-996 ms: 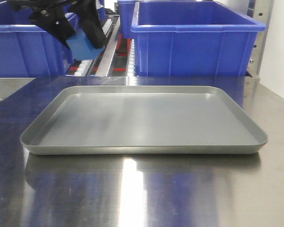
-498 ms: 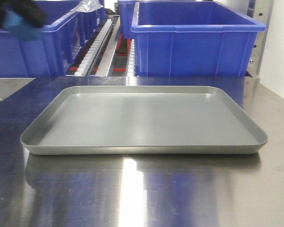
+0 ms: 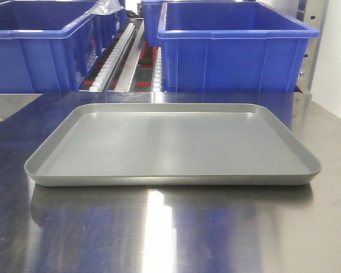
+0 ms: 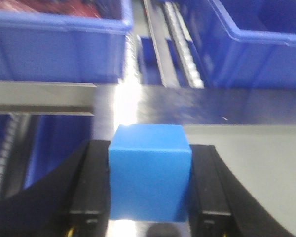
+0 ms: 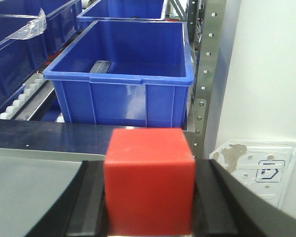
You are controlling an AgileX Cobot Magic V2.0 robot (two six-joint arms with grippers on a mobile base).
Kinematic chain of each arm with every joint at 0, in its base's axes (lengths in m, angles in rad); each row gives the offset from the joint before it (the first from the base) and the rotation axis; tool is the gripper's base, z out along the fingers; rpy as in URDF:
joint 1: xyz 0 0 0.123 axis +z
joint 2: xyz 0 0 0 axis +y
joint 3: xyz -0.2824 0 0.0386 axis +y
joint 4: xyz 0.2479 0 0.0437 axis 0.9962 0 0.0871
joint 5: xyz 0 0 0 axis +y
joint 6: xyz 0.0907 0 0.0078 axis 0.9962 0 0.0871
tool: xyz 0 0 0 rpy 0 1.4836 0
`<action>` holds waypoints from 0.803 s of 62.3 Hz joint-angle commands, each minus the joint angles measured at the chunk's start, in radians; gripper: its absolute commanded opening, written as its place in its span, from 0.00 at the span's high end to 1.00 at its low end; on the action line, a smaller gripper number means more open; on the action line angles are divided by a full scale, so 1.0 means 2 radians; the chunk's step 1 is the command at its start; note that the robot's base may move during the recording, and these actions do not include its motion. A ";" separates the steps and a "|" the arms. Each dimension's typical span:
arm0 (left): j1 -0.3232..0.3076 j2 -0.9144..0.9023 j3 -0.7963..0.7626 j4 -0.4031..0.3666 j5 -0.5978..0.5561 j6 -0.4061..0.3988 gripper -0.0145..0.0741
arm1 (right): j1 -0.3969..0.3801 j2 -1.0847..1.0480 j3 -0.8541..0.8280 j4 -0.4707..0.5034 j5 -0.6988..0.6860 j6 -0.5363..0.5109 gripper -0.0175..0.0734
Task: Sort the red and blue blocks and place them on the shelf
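Your left gripper (image 4: pixel 149 190) pinches the blue block (image 4: pixel 149 173) between its fingers, your right gripper (image 5: pixel 149 200) pinches the red block (image 5: pixel 149 170), and the shelf (image 5: pixel 205 74) lies far ahead of both, past the tray (image 3: pixel 170 181).
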 commanded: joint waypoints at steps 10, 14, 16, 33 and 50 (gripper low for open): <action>0.012 -0.075 -0.002 0.009 -0.037 0.001 0.70 | -0.004 0.003 -0.015 0.001 -0.041 -0.003 0.76; 0.012 -0.089 -0.002 0.015 -0.037 0.001 0.70 | -0.004 0.003 -0.015 0.001 -0.041 -0.003 0.76; 0.012 -0.096 -0.002 0.024 -0.037 0.001 0.70 | -0.004 0.003 -0.015 0.001 -0.041 -0.003 0.76; 0.012 -0.110 -0.002 0.039 -0.037 0.001 0.70 | -0.004 0.003 -0.015 0.001 -0.041 -0.003 0.76; 0.013 -0.110 -0.002 0.056 -0.037 0.001 0.69 | -0.004 0.003 -0.015 0.001 -0.041 -0.003 0.76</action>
